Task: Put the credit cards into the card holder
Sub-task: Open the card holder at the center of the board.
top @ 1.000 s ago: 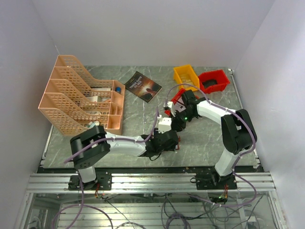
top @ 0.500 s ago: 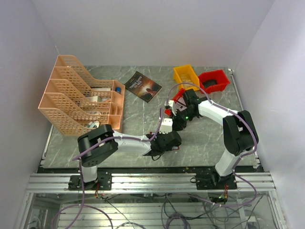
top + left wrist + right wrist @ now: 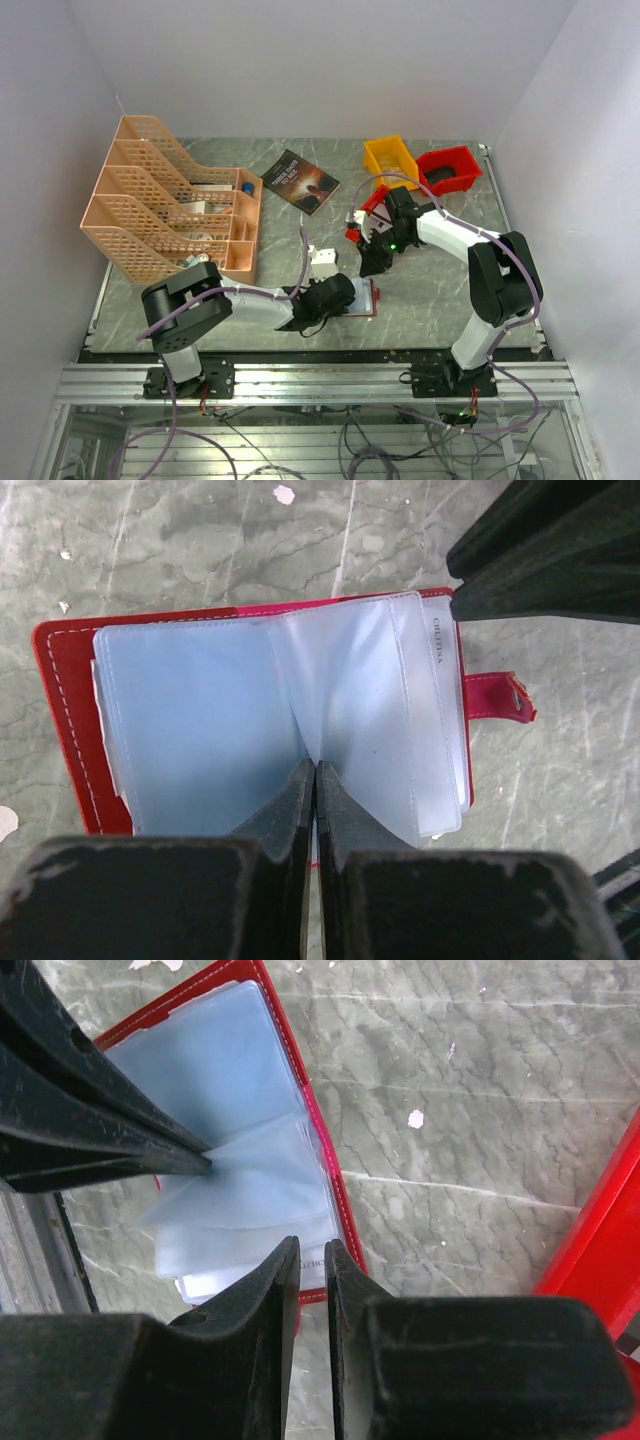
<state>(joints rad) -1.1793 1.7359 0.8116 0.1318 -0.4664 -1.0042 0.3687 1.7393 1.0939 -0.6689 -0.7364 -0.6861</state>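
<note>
Both claws are pressed together by the bench's (image 3: pixel 420 300) front edge: left gripper (image 3: pixel 315 770) pinches the card holder's (image 3: pixel 62 680) clear pocket, right gripper (image 3: pixel 312 1250) above it.

The left gripper (image 3: pixel 347 299) now sits slightly further left than a second ago, when it lay more to the right, over the card holder (image 3: pixel 364 297). More of the open card holder is now uncovered, its pale pockets and red edge showing just right of the gripper. The right gripper (image 3: pixel 372 266) is slightly closer to the holder's far edge than before.
</note>
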